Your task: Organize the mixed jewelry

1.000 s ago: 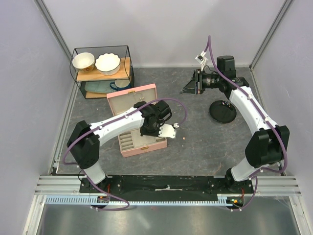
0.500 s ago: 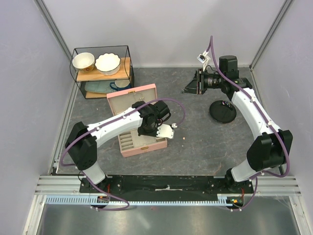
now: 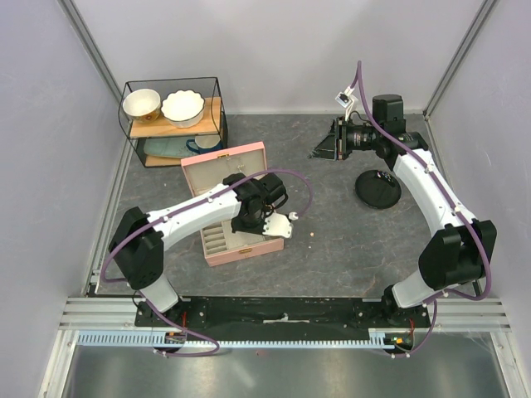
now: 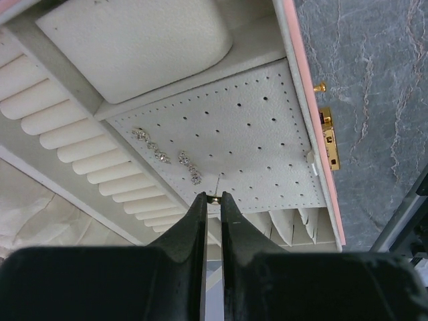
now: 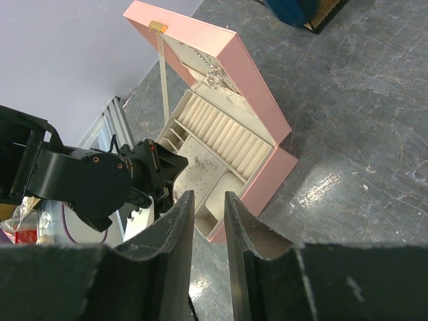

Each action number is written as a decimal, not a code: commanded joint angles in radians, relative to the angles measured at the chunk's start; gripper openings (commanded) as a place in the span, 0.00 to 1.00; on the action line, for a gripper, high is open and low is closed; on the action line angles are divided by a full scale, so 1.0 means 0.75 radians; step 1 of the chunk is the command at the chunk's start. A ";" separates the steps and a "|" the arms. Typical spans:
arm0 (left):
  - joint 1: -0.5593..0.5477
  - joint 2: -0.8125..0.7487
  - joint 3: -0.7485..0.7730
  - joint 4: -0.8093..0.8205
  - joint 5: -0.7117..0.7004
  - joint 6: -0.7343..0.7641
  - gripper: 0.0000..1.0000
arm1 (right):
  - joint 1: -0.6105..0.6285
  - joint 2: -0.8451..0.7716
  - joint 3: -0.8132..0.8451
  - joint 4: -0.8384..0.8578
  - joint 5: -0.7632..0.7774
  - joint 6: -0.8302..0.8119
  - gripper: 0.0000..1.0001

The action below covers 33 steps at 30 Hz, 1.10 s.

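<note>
Left wrist view: left gripper (image 4: pixel 213 198) pinches a tiny gold stud earring (image 4: pixel 215 197) above the perforated white earring pad (image 4: pixel 227 127) at frame centre; a slightly off-hole descent could bend its post

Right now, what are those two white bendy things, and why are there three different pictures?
They are two robot arms bolted to a table, and each ends in a two-finger pincer called a gripper.

One picture comes from a camera above, looking down on everything. The other two come from little cameras on the arms' wrists, so you see their own black fingers.

The left gripper is over an open pink jewelry box with pale padded trays. Its fingers pinch a tiny gold earring above a tray full of small holes, where two sparkly earrings already lie.

The right gripper is lifted up, nearly closed and holding nothing.

Also on the grey table: a black round stand, a wire shelf with bowls, and a tiny gold bead.
</note>
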 commanded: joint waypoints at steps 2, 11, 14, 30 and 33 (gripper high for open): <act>-0.010 -0.026 -0.007 0.002 -0.011 0.011 0.02 | -0.004 -0.012 0.001 0.018 -0.009 -0.031 0.32; -0.010 0.000 0.010 0.020 -0.007 0.015 0.02 | -0.004 -0.018 -0.007 0.018 -0.009 -0.035 0.32; -0.012 0.006 0.014 0.022 -0.005 0.015 0.02 | -0.004 -0.014 -0.005 0.018 -0.011 -0.033 0.32; -0.012 0.035 0.022 0.037 -0.013 0.017 0.01 | -0.006 -0.016 -0.005 0.018 -0.015 -0.033 0.32; -0.010 0.037 0.024 0.041 -0.011 0.017 0.02 | -0.006 -0.016 -0.005 0.018 -0.015 -0.033 0.32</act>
